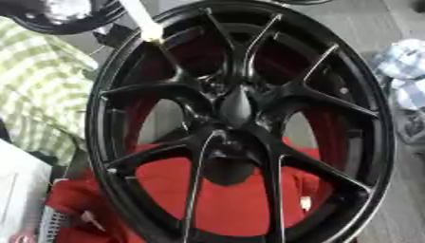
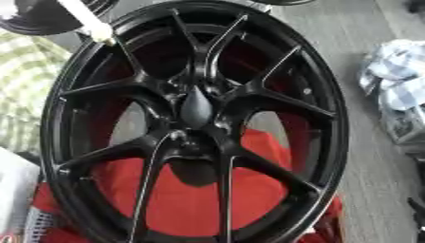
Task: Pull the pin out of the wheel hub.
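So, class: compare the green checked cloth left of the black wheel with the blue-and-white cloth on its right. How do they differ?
The green checked cloth lies fairly flat and spread out; the blue-and-white cloth is bunched in a crumpled heap. The green one shows a pale green check, the other a blue-and-white pattern. The green one takes up more of the view. Both lie beside the wheel, outside its rim.

place: a workshop or garage, by the look of it
main sign: a large black spoked wheel (image 1: 236, 118) fills the view
second sign: part of another black wheel (image 2: 46, 16) shows at 11 o'clock
floor: grey planks (image 2: 365, 156) at 3 o'clock
padding: a red cloth (image 1: 224, 199) lies under the wheel at 6 o'clock
rags: a blue-and-white checked cloth (image 2: 394, 78) lies crumpled at 3 o'clock
other cloth: green-and-white checked fabric (image 1: 37, 90) at 9 o'clock
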Available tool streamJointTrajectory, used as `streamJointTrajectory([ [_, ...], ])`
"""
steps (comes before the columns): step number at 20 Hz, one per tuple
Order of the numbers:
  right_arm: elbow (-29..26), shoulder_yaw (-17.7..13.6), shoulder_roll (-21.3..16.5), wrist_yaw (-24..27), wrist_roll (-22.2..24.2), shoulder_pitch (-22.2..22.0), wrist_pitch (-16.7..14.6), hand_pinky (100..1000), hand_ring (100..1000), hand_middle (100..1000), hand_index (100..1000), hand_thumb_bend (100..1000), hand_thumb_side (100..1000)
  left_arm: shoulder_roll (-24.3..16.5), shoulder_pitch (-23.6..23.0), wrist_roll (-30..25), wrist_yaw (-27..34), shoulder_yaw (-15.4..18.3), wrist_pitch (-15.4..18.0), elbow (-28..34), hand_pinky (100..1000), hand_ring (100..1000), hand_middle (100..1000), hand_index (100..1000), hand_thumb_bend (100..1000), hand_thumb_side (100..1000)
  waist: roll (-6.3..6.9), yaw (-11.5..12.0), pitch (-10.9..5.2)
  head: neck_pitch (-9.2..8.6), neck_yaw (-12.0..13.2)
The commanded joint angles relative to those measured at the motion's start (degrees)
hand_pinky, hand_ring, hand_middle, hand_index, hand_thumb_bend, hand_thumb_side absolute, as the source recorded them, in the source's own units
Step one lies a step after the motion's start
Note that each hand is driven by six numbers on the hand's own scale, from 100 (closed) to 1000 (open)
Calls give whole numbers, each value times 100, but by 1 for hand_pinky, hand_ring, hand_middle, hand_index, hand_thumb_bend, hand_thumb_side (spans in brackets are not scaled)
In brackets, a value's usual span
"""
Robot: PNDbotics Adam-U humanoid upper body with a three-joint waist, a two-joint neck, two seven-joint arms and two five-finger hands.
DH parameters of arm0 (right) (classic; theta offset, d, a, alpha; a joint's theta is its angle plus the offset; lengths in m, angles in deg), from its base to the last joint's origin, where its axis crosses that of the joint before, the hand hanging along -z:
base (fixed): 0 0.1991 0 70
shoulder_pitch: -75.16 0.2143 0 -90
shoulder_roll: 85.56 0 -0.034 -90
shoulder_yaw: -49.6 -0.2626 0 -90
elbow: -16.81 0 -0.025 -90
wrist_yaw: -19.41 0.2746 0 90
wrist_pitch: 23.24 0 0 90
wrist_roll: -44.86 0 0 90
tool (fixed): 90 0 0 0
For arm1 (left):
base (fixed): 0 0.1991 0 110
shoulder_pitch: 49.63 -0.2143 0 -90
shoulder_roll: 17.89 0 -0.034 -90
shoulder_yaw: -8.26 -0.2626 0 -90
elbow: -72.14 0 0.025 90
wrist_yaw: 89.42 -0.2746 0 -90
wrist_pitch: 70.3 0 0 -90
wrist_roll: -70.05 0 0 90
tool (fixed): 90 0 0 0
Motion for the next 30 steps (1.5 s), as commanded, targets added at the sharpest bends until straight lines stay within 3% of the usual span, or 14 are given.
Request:
streamJointTrajectory([
  [1,-190,-62,-71,25,-23,-29,-30,963,811,798,742,100,819,-560,-712,774,481,898,39,-199,519,492,331,524,100,260,-19,48,-168,12,-112],
  [5,-221,-88,-65,60,-28,-54,-88,965,812,799,743,100,781,-507,-1677,1612,726,1574,211,-765,528,507,368,568,100,268,-85,113,-201,48,-199],
  [9,-224,-111,-36,97,-23,-82,-185,965,812,800,743,100,768,-278,-2373,1978,477,1805,491,-956,590,593,499,706,100,273,-155,147,-221,60,-189],
  [12,-224,-107,-24,123,-8,-85,-195,965,812,801,744,100,773,-111,-2653,1899,237,1894,633,-1072,726,803,801,903,100,527,-189,158,-228,48,-165],
  [13,-224,-107,-17,131,-8,-83,-190,966,812,802,744,100,774,-78,-2737,1811,75,1905,671,-1139,751,825,838,929,100,637,-197,158,-226,34,-173],
  [15,-224,-102,-4,141,-4,-83,-184,965,812,802,744,100,773,3,-2845,1581,-318,1935,815,-1242,766,839,861,951,100,775,-214,160,-222,27,-186],
  [20,-224,-103,5,138,8,-98,-201,966,813,803,744,100,766,106,-2890,1196,-631,2057,1047,-1449,758,834,860,950,100,873,-230,166,-240,33,-183],
  [22,-224,-109,17,137,4,-99,-201,966,814,803,744,100,769,136,-2876,1265,-517,2101,1019,-1465,726,805,811,908,100,788,-230,165,-246,24,-174],
  [23,-224,-113,21,137,1,-103,-201,967,814,803,744,100,762,168,-2863,1427,-382,2138,967,-1409,675,747,738,855,100,659,-232,167,-250,23,-174],
  [25,-224,-115,12,140,5,-107,-228,968,814,804,744,100,744,320,-2882,2054,66,2190,984,-995,653,695,664,825,100,630,-243,170,-254,25,-165],
  [30,-224,-70,-23,129,114,-98,-359,970,815,806,745,100,714,1037,-3128,3813,1544,1961,1594,530,598,673,640,804,100,644,-281,160,-242,-1,-118],
])
